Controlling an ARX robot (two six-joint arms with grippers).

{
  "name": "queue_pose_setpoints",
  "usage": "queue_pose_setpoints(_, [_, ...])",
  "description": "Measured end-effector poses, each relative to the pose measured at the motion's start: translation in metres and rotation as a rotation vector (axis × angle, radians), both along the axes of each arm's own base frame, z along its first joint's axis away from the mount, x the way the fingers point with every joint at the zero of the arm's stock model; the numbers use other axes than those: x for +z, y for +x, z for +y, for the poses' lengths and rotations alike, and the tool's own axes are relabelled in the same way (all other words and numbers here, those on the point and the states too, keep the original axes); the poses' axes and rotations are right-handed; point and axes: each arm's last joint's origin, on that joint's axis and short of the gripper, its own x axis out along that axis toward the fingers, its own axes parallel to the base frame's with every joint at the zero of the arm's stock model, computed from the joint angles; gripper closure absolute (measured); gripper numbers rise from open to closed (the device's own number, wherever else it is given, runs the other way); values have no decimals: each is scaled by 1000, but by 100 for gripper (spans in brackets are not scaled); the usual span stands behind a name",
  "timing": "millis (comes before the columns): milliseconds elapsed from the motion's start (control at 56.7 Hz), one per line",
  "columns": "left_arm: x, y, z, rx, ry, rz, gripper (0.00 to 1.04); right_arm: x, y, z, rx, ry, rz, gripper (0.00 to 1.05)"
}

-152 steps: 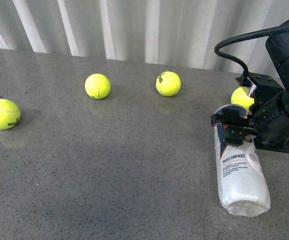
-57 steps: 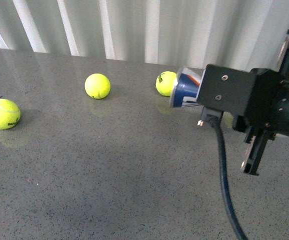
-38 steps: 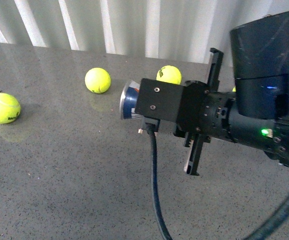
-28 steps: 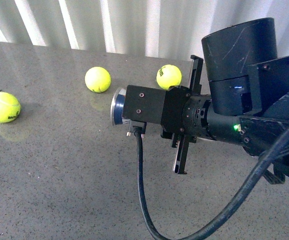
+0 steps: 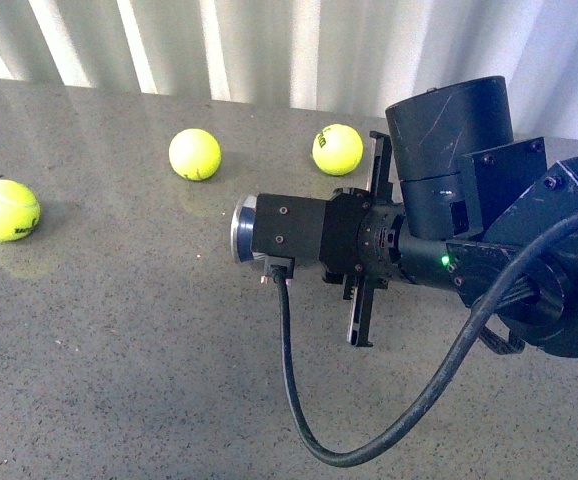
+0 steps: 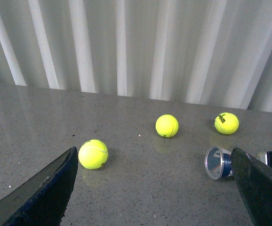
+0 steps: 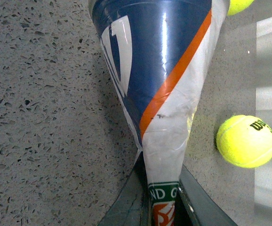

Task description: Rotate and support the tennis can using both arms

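The tennis can shows its navy label, white "W" and orange stripe in the right wrist view. My right gripper is shut on its squeezed white end. In the front view the can lies level above the table, pointing left. Only its silver rim shows there, past the right arm's black camera housing. The left wrist view has the can's open mouth close to one finger of my open left gripper. Nothing lies between those fingers. The left arm is out of the front view.
Three yellow-green tennis balls lie on the grey speckled table: one far left, one at the back, one near the right arm. A thick black cable hangs under the arm. A white corrugated wall closes the back.
The can lay on the table at the right under my right gripper. It has since been lifted, turned level with its mouth to the left, and carried towards the middle.
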Motion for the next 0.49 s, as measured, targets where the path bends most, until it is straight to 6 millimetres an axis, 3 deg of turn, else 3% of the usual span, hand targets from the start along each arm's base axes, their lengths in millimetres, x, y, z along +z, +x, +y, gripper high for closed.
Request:
queue_pose_setpoints(247, [0, 0, 0, 0, 0, 0, 7, -3, 2, -3, 3, 14, -10, 98])
queue_pose_setpoints(494, [0, 0, 0, 0, 0, 0, 7, -2, -3, -6, -63, 96, 84, 55])
